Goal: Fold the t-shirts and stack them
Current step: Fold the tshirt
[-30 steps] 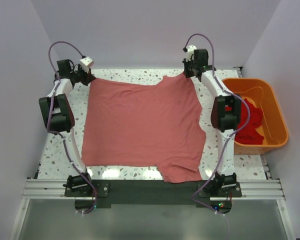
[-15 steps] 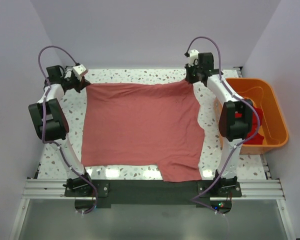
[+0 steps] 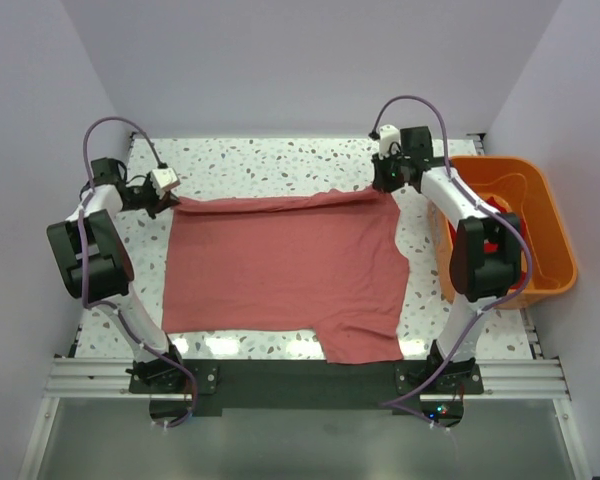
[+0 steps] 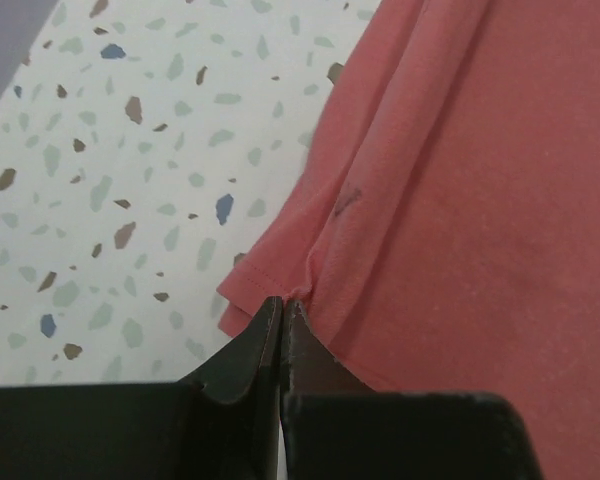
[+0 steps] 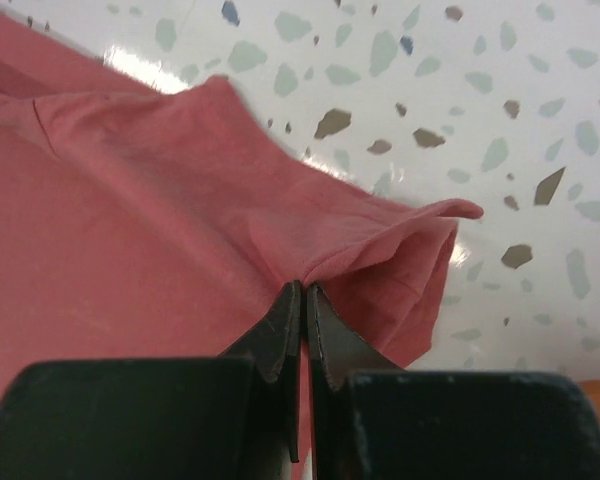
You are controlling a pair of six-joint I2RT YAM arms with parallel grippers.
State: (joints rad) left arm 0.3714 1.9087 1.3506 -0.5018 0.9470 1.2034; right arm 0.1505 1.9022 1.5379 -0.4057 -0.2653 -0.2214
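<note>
A salmon-red t-shirt (image 3: 280, 270) lies spread on the speckled table (image 3: 270, 165). Its far edge is lifted and folded toward the near side. My left gripper (image 3: 172, 205) is shut on the shirt's far left corner (image 4: 310, 260). My right gripper (image 3: 388, 186) is shut on the far right corner (image 5: 380, 245). In both wrist views the jaws pinch a bunched ridge of cloth, with the shirt hem hanging just above the table. A sleeve sticks out at the near right edge (image 3: 365, 345).
An orange bin (image 3: 550, 225) stands at the right of the table with red cloth (image 3: 500, 235) inside, partly hidden by the right arm. The table's far strip shows bare terrazzo. Walls close in on the left, right and back.
Both grippers have pulled the shirt's far edge toward the near side, from the back of the table to about a third of the way in. Bare table now shows behind the shirt.
</note>
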